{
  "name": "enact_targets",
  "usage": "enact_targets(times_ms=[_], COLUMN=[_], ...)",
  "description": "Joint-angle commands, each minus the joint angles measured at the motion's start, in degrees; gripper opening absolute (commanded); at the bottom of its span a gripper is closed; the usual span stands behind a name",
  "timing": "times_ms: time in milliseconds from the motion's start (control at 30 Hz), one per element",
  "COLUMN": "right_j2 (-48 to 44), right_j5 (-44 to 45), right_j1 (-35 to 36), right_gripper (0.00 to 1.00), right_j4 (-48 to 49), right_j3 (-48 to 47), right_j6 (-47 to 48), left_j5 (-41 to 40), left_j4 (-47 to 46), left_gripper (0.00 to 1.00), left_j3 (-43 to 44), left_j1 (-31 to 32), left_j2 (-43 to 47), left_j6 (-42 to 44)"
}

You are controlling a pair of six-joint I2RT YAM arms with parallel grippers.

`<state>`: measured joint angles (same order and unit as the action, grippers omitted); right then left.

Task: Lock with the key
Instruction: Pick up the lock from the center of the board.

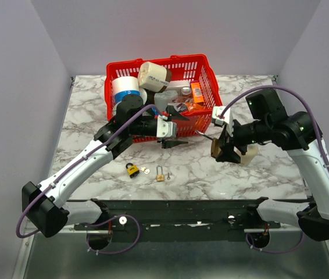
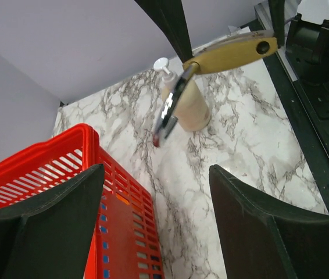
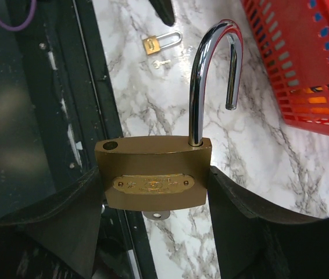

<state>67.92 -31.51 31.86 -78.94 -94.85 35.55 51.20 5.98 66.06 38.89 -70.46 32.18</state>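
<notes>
My right gripper (image 3: 154, 187) is shut on a large brass padlock (image 3: 153, 173) and holds it above the table. Its steel shackle (image 3: 210, 70) is swung open, and a silver key (image 3: 156, 215) sticks out of the bottom of the body. In the top view the padlock (image 1: 217, 147) points its shackle left toward my left gripper (image 1: 181, 129). The left gripper (image 2: 156, 171) is open and empty, just short of the shackle (image 2: 172, 107), beside the basket.
A red basket (image 1: 206, 121) full of items stands at the back centre, near the left gripper. A cream bottle (image 1: 250, 153) stands behind the right gripper. Two small padlocks (image 1: 132, 169) (image 1: 160, 175) with loose keys lie near the front centre.
</notes>
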Motion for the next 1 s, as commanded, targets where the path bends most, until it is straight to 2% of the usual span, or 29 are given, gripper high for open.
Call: enact_targets(times_ms=[0,100,167,667,867,967], right_j2=[-0.68,-0.51,-0.33,2.04,2.3,2.48], right_j5=[-2.6,-1.89,-1.63,-0.57,-0.49,-0.4], right_j1=[2.68,4.18,5.05,9.63,10.15,10.51], right_gripper=[0.31,0.3,0.3,0.29,0.29,0.29], right_j4=[-1.13,-0.61,-0.52,0.1,0.27,0.36], right_j3=[0.63,1.16,1.42,-0.95,-1.39,-1.57], right_j6=[-1.27,-1.19,-1.45,-4.09,-4.79,-4.79], left_j5=[-0.75,0.13,0.22,0.13,0.39,0.22], left_j4=[-2.65,4.11,9.55,15.19,16.61,17.14], left_gripper=[0.78,0.77,0.74,0.59,0.44,0.41], left_j3=[2.4,4.42,5.56,7.41,7.41,7.85], left_j1=[1.44,2.85,3.81,7.6,8.21,8.21], left_j2=[-0.65,-1.43,-1.7,-3.02,-3.11,-3.37], left_j6=[3.05,6.38,11.83,13.96,15.36,15.28])
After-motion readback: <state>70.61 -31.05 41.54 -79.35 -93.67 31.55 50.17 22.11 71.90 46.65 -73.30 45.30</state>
